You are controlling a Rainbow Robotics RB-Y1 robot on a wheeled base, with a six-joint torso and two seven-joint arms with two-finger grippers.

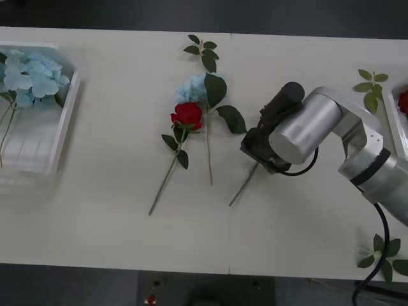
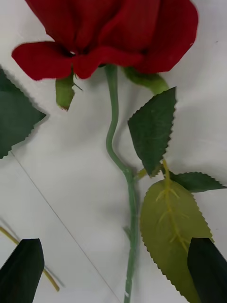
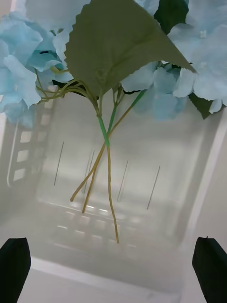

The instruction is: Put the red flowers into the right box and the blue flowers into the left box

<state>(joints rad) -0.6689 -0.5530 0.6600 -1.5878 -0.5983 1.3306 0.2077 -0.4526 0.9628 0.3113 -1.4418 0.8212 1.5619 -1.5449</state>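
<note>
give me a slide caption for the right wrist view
Open right gripper poised over a red rose lying on the white table.

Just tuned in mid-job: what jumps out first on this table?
A red rose lies mid-table against a blue flower. The right end effector hangs open over another rose's stem. Blue flowers already fill the left box, under the open left end effector.

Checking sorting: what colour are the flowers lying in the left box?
Pale sky blue flowers in the left box, clearest in the left wrist view.
</note>
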